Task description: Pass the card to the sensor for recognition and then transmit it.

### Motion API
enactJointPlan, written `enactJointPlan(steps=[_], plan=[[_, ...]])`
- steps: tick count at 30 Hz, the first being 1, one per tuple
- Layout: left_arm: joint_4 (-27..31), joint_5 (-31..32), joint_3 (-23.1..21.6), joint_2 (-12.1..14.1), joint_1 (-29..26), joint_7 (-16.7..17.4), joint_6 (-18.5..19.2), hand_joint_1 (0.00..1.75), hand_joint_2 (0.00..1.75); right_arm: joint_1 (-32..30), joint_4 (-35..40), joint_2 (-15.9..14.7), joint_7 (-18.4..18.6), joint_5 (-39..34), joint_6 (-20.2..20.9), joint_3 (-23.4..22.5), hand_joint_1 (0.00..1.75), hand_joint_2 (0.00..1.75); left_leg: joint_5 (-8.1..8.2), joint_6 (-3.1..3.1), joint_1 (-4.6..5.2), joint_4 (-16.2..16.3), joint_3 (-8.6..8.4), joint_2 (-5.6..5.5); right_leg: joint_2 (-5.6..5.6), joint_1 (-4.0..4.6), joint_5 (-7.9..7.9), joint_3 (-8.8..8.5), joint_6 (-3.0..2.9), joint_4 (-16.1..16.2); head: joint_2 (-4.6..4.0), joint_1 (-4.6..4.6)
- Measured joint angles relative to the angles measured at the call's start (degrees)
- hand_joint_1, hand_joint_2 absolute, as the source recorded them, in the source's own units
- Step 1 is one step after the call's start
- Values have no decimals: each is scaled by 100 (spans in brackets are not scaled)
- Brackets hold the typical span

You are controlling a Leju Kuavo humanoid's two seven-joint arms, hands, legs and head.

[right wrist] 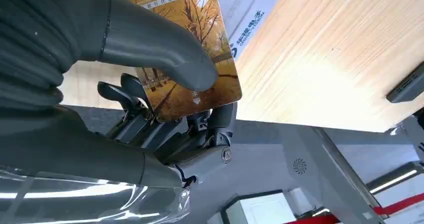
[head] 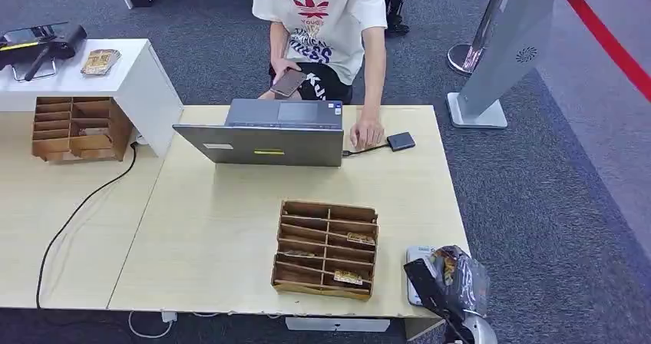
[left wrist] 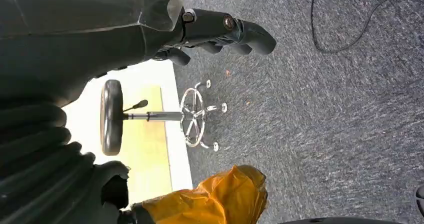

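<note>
While the right hand (right wrist: pixel 165 109) pinched the autumn-tree card (right wrist: pixel 192 59) under its thumb at lower right of the head view, over the white card sensor (head: pixel 417 253), the left hand (left wrist: pixel 220 31) hung open, empty, above carpet (left wrist: pixel 325 109).

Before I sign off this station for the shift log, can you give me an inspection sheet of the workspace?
Surface: light wood table, dry, partly bare in front.
Job's things: card held over white sensor at the table's near right corner.
Clutter: wooden divider tray, laptop, second tray.
Hands: right robot hand pinches card; left robot hand hangs over carpet.
Cables: black cable.
Surroundings: person opposite, stool.
</note>
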State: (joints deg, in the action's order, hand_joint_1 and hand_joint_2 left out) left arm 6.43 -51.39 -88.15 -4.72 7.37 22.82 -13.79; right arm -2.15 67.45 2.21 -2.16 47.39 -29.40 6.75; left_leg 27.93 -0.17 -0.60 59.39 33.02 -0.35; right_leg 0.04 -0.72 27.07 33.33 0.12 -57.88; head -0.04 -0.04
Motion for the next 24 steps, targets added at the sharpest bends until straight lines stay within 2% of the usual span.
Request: enactJointPlan(steps=[24], plan=[[0,-2,0,0,0,0,4,0,175,1,-11,0,-13,2,15,0,175,175,0,0,0,0,0,0,0,0,0,0,0,0,0,0]])
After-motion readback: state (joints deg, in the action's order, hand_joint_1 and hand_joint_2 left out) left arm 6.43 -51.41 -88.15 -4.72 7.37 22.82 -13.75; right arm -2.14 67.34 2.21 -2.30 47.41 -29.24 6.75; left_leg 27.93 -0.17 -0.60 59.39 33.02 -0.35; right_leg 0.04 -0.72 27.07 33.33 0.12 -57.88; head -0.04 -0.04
